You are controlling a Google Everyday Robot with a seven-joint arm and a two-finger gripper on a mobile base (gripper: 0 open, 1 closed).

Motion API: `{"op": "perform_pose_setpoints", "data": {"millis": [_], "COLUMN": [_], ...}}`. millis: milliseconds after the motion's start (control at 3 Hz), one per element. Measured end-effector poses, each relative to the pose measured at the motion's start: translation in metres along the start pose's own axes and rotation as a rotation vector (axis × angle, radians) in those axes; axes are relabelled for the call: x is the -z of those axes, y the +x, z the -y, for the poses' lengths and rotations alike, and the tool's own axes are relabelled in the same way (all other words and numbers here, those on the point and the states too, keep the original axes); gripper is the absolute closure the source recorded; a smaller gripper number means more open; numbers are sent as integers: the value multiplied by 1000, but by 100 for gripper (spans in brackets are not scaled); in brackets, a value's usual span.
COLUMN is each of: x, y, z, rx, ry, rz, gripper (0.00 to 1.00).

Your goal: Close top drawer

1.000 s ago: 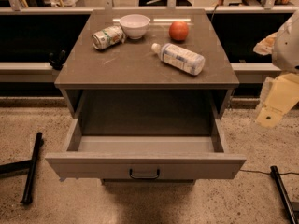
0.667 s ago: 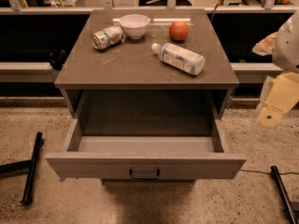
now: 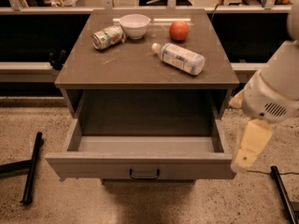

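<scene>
Standing pulled well out from the cabinet, the top drawer (image 3: 140,166) is seen with its front panel nearest the camera and a small dark handle (image 3: 144,174) at its centre. Just beside its front corner, on the right of the view, the cream gripper (image 3: 247,150) is hung from the white arm; contact and whether it is parted or closed cannot be made out. On the surface (image 3: 140,66) above, a white bowl (image 3: 135,25), a tipped can (image 3: 107,36), an orange fruit (image 3: 179,31) and a lying bottle (image 3: 180,58) are placed.
</scene>
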State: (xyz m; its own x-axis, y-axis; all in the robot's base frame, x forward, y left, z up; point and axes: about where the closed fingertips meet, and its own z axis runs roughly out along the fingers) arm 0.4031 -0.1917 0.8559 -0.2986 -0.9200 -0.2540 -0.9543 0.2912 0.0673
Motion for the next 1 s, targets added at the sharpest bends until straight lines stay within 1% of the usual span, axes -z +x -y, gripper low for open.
{"op": "perform_pose_setpoints", "data": {"millis": [333, 667, 1000], "x": [-58, -111, -159], "y": [10, 28, 53], "z": [-13, -24, -30], "rx": [-26, -71, -114], "ry": [-87, -144, -181], "rz": [-23, -42, -74], "gripper": [0, 18, 41]}}
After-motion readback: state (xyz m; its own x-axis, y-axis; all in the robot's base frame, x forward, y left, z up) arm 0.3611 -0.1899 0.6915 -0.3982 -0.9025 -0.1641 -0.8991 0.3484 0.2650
